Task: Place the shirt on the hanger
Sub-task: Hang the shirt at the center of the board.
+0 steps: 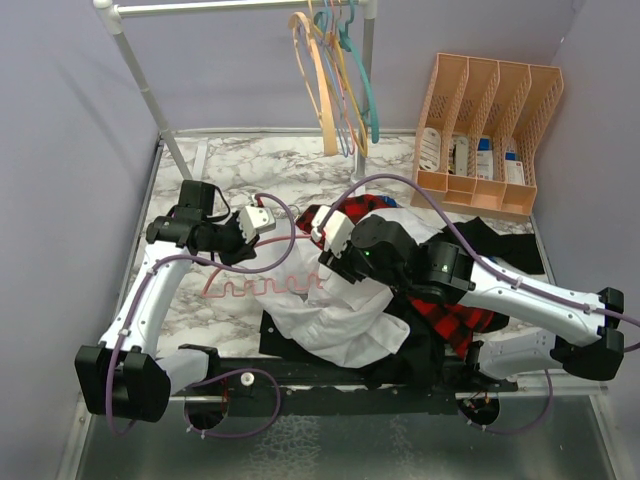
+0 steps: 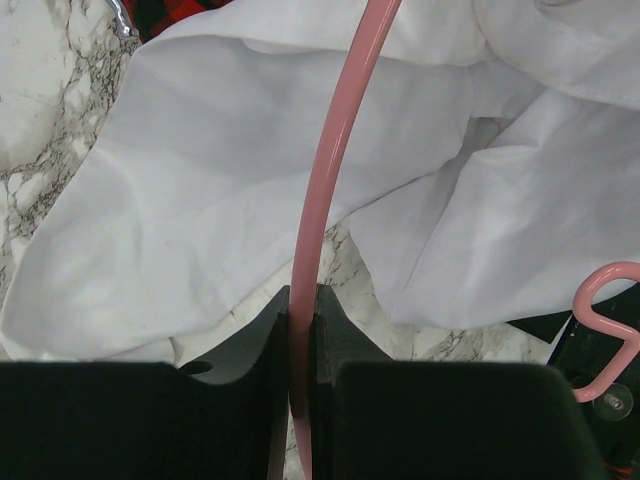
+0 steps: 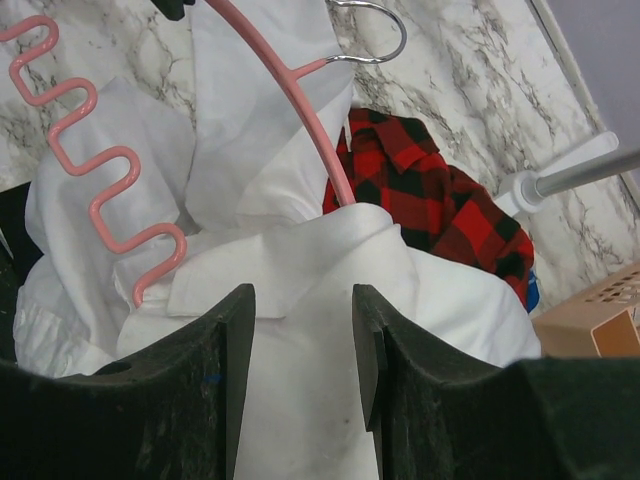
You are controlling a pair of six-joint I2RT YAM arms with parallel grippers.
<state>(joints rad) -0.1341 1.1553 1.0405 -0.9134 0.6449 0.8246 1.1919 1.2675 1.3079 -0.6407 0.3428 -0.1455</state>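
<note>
My left gripper (image 2: 302,310) clenched on stiff hanger (image 2: 325,170); right gripper (image 3: 302,305) spread above shirt (image 3: 460,310): thin, limp; I'd pinch collar (image 3: 265,278).

A red-and-black plaid shirt (image 1: 462,322) and a black garment (image 1: 505,248) lie right on the marble tabletop (image 1: 250,170). Far right stands a peach organizer (image 1: 490,130); coloured hangers (image 1: 340,90) hang from a far rail (image 1: 220,8).

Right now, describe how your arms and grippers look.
The left arm and right arm have white links, black joints and bases. Purple cables loop along both. The left gripper and right gripper have black matte fingers.
</note>
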